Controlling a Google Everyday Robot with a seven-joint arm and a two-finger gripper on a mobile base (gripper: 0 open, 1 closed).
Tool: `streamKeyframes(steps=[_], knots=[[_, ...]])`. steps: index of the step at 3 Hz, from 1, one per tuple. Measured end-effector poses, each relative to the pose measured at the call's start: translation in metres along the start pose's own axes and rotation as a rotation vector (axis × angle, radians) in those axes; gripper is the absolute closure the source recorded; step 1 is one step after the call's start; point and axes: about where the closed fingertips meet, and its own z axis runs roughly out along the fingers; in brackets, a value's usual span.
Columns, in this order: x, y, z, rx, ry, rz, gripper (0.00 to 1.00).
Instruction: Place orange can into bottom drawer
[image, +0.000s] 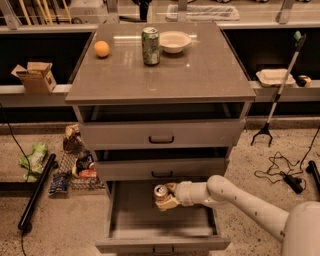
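Observation:
The orange can (160, 193), orange-brown with a silver top, is upright in my gripper (165, 196), which is shut on it. My white arm reaches in from the lower right. The can hangs inside the open bottom drawer (162, 244), over the middle of its back half, a little above the drawer floor. The bottom drawer is pulled well out below the two upper drawers.
On the cabinet top (200, 75) stand a green can (150, 46), a round orange fruit (101, 48) and a white bowl (174, 41). Bags and litter (75, 162) lie on the floor left of the cabinet. A grabber stick (280, 90) leans at the right.

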Motion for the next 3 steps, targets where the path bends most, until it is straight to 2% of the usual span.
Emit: streamKeyframes(steps=[1, 2, 3], knots=[[0.044, -0.012, 0.025, -0.005, -0.008, 0.009, 1.00], [0.044, -0.011, 0.025, -0.005, -0.008, 0.009, 1.00], [0.061, -0.004, 0.038, -0.026, -0.036, -0.038, 1.00]])
